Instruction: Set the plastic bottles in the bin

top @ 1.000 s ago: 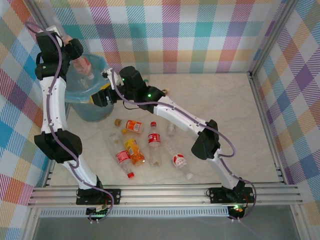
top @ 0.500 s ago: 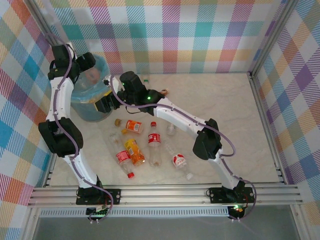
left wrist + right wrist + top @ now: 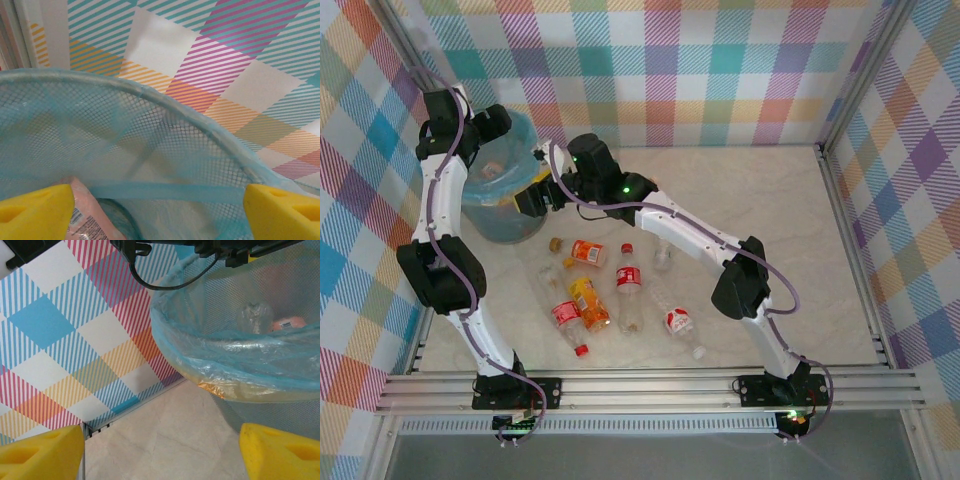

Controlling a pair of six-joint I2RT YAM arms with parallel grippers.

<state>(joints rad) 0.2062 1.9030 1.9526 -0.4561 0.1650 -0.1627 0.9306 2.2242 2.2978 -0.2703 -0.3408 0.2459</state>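
The bin point(image 3: 510, 222), a translucent mesh round bucket lined with a light-blue bag, stands at the far left. My left gripper point(image 3: 493, 124) hangs open over its far rim point(image 3: 150, 95), nothing between its yellow fingers point(image 3: 35, 212). A pink-labelled bottle point(image 3: 85, 217) lies inside the bin below it. My right gripper point(image 3: 528, 195) is open beside the bin's near-right wall point(image 3: 235, 370), with bare table between its pads point(image 3: 280, 450). More bottles point(image 3: 256, 315) show through the bag. Several plastic bottles lie on the table, among them a red-labelled one point(image 3: 628, 285) and an orange one point(image 3: 588, 303).
Checked walls close in the table at the back and on both sides. A metal rail point(image 3: 650, 388) runs along the near edge. A small brown cap or scrap point(image 3: 556, 243) lies beside the bin. The table's right half point(image 3: 770, 230) is bare marble-patterned surface.
The left gripper, which held a bottle above the bin, has opened, and the bottle now lies in the bin. The right gripper has shifted slightly beside the bin.
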